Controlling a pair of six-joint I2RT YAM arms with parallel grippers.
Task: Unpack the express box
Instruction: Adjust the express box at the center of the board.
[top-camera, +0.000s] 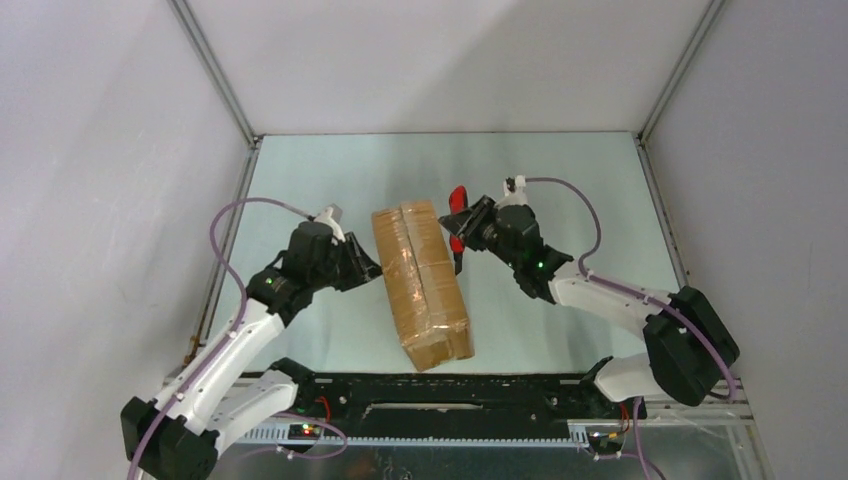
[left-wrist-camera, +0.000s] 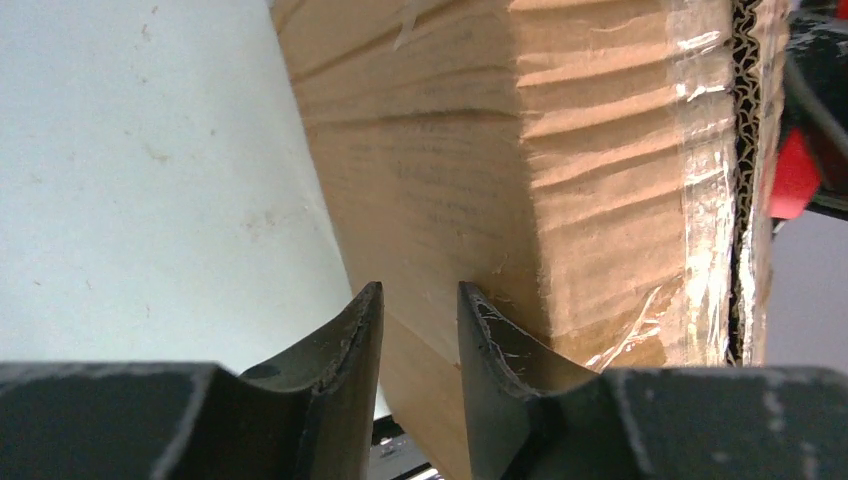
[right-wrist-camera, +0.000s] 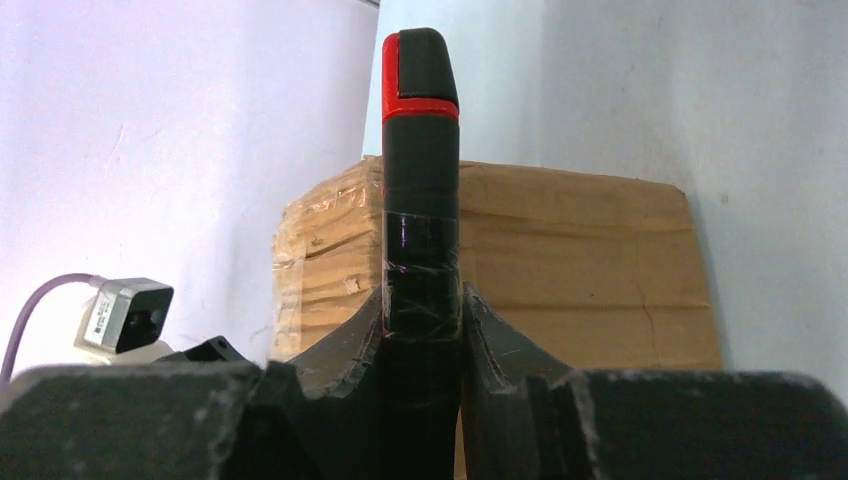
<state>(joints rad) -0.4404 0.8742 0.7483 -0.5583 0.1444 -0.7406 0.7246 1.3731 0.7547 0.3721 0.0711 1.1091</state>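
The express box (top-camera: 421, 283) lies between narrowly parted left tool (left-wrist-camera: 415, 300) and right tool (right-wrist-camera: 420, 300) clenching a red-tipped handle (right-wrist-camera: 420, 120).

A pale bench (top-camera: 560, 180) is enclosed by white walls (top-camera: 100, 150); a dark grey, red-tipped tool (right-wrist-camera: 421, 180), banded with clear tape, is seen.

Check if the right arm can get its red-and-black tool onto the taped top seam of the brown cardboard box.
Probably yes. The right gripper holds the red-and-black tool right beside the brown cardboard box, with nothing between it and the taped seam. The left gripper sits on the opposite side.
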